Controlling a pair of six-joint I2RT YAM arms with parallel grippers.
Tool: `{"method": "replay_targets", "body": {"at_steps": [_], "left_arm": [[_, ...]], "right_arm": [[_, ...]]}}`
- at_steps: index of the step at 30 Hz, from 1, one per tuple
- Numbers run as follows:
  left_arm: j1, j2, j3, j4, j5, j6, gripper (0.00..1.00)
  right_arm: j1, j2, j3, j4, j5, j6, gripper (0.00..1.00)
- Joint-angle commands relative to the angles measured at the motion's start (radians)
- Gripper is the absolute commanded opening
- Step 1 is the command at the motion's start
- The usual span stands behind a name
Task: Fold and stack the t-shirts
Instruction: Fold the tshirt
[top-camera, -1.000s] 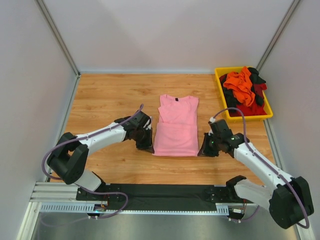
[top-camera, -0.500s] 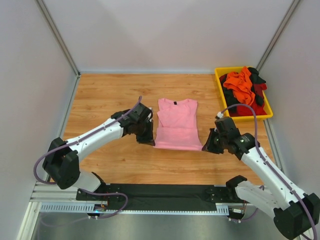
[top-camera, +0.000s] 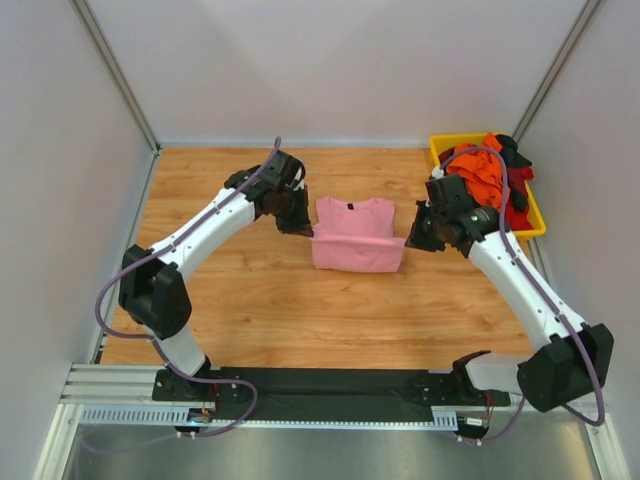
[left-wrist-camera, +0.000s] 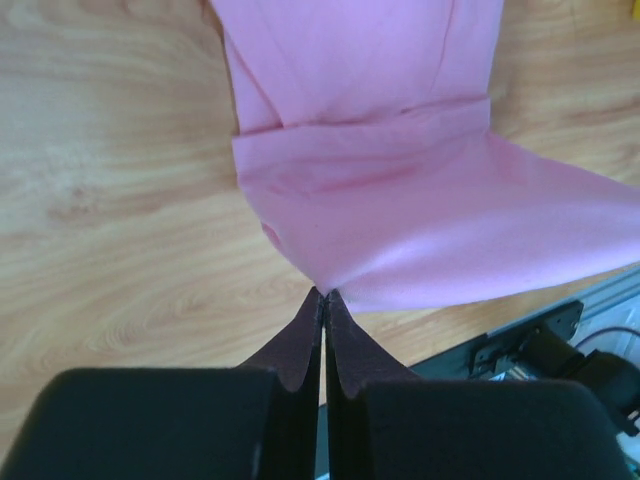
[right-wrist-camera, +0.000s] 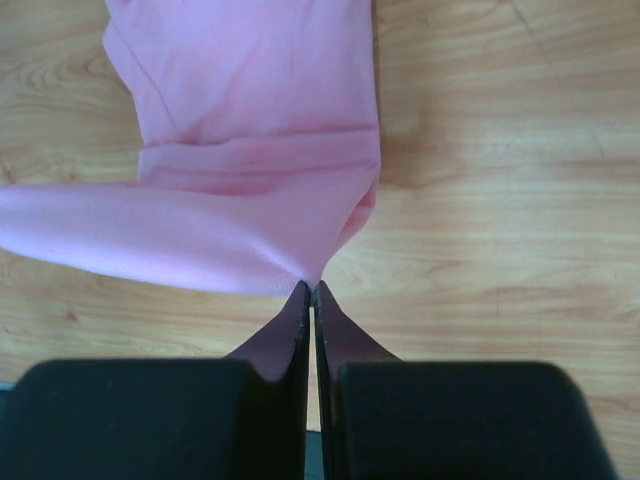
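Cloth of smooth pink t-shirt (top-camera: 355, 255) clenched by left pincer (left-wrist-camera: 323, 294) and right pincer (right-wrist-camera: 310, 286).

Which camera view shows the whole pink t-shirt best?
The top external view: the whole pink t-shirt is in frame, collar at the far end, near edge lifted. Each wrist view shows only one corner pinched in shut jaws and the cloth around it.

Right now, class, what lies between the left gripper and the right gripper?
The pink t-shirt: its lifted edge stretches from the left gripper to the right gripper, seen in the top external view.
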Motion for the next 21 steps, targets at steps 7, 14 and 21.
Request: {"method": "replay_targets", "body": {"at_steps": [7, 14, 21], "left_arm": [[0.099, 0.208, 0.28, 0.002, 0.129, 0.124, 0.0], [0.139, 0.35, 0.403, 0.132, 0.243, 0.149, 0.0], [0.189, 0.468, 0.49, 0.204, 0.29, 0.116, 0.0]], "right_arm": [[-0.085, 0.258, 0.285, 0.062, -0.044, -0.119, 0.0], [-0.133, 0.412, 0.4, 0.125, -0.105, -0.142, 0.0], [-0.173, 0.54, 0.481, 0.172, -0.131, -0.162, 0.0]]}}
